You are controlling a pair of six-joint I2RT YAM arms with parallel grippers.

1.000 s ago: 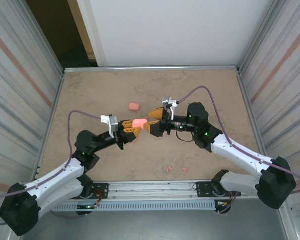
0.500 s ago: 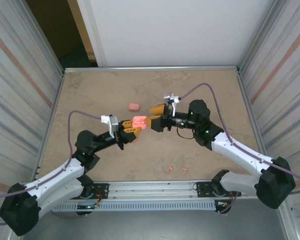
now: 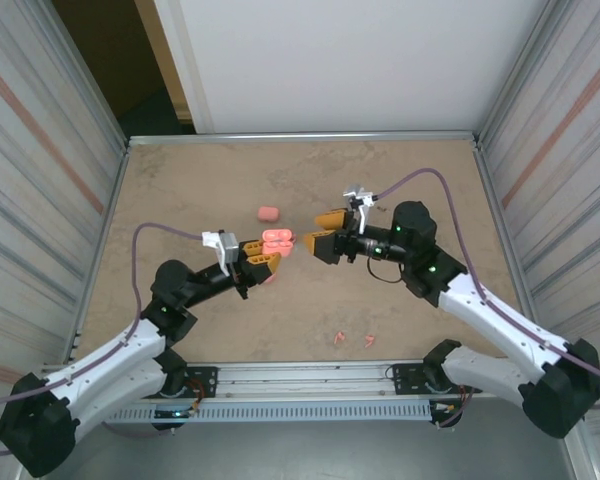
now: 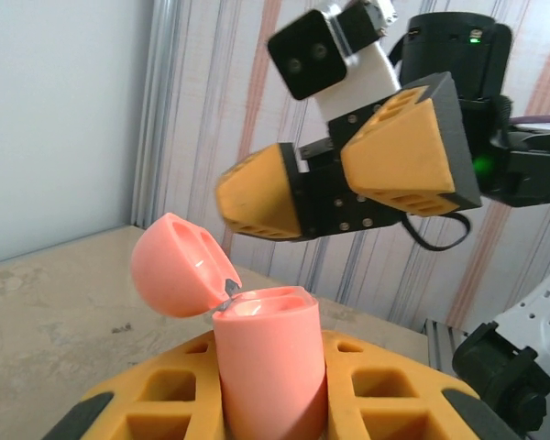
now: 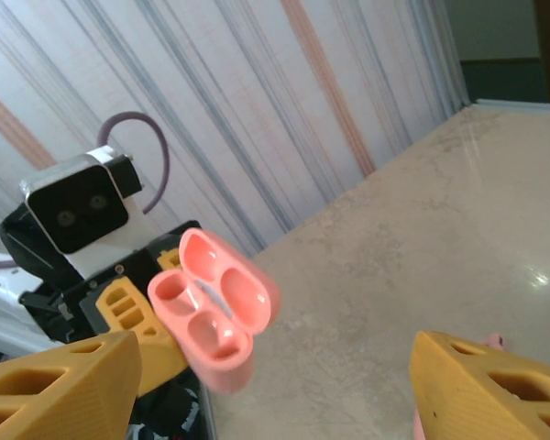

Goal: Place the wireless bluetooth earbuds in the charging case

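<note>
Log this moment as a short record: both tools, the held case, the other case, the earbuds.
left tool: shut on the charging case
right tool: open, facing the held case, not touching it
case lid: flipped up, both sockets empty
second case: lying on the table, beyond the tools
earbuds: loose pink pieces on the table near its front edge

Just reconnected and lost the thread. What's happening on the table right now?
The left gripper is shut on a pink charging case, lid flipped open, above the table. The right gripper faces it, open and empty. Two earbuds lie near the table's near edge; a second pink case sits farther back.
</note>
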